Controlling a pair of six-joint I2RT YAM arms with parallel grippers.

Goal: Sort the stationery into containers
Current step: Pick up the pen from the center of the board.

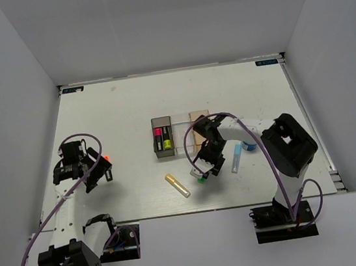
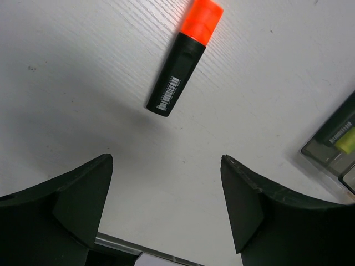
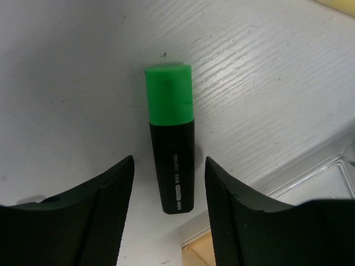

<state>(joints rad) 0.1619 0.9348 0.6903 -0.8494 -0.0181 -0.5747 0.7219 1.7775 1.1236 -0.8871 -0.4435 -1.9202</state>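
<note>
The containers stand in a row: a dark grey bin (image 1: 157, 151), a clear bin (image 1: 182, 136) and an orange bin (image 1: 198, 115). The grey bin holds a pink-capped highlighter (image 1: 158, 137) and a yellow one (image 1: 166, 140). My right gripper (image 3: 169, 160) is open and straddles the tail of a black highlighter with a green cap (image 3: 171, 138), which lies flat on the table with a gap on each side. My left gripper (image 2: 166, 159) is open and empty. A black highlighter with an orange cap (image 2: 183, 61) lies just beyond its fingertips.
A yellow highlighter (image 1: 178, 185) lies near the front of the table. A light blue tube (image 1: 236, 159) and a small blue-white roll (image 1: 250, 144) lie right of my right gripper. The grey bin's corner (image 2: 335, 145) shows at the right of the left wrist view.
</note>
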